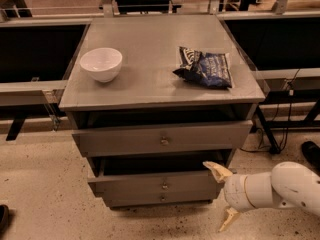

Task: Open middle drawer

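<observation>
The middle drawer (150, 183) sits partway out of the bench (150, 91), with a dark gap above its front, beneath the wider top drawer (125, 141). The tool (223, 194) hangs at its right end, fingers spread wide and holding nothing, the upper finger (218, 170) by the front's top corner. A white bowl (101, 64) and a dark chip bag (205, 68) rest on top.

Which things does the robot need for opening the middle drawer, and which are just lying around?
For the job:
- grey wooden middle drawer with a small brass knob
- white two-finger gripper, open, beside the drawer's right end

Just lying about, on the grey cabinet top:
- round white bowl
- crinkly dark blue snack bag
</observation>
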### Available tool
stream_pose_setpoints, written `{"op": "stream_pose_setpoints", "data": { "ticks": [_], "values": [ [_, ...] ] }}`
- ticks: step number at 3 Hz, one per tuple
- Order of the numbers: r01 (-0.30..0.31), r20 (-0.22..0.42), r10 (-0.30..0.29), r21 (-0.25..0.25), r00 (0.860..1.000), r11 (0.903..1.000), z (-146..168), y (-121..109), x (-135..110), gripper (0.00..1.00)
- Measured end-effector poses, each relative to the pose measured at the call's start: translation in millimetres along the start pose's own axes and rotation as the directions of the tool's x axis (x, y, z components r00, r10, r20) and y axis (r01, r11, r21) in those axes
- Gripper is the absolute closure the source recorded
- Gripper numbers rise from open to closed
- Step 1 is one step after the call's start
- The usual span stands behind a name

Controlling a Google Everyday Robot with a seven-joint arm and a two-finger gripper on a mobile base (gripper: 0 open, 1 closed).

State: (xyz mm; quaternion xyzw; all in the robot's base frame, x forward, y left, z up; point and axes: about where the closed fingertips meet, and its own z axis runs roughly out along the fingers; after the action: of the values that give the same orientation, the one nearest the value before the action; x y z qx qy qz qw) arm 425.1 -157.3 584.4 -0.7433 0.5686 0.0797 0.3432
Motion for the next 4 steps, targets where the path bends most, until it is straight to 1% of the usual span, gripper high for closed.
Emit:
{"op": "stream_pose_setpoints", "data": {
  "ticks": [1, 2, 3, 4],
  "values": [
    [0.031, -0.063, -0.033, -0.032, 0.997, 0.999, -18.1, -33.4, 5.1, 0.0],
    [0.029, -0.148, -0.035, -0.043, 0.988, 0.9986, -54.1, -84.1, -7.7, 0.0],
    [0.047, -0.167, -0.049, -0.013, 0.985, 0.9988, -98.9, -119.4, -28.8, 0.0],
    [0.092, -0.202, -0.084, 0.03, 0.976, 0.9953, -144.5, -132.9, -49.3, 0.0]
  ]
}}
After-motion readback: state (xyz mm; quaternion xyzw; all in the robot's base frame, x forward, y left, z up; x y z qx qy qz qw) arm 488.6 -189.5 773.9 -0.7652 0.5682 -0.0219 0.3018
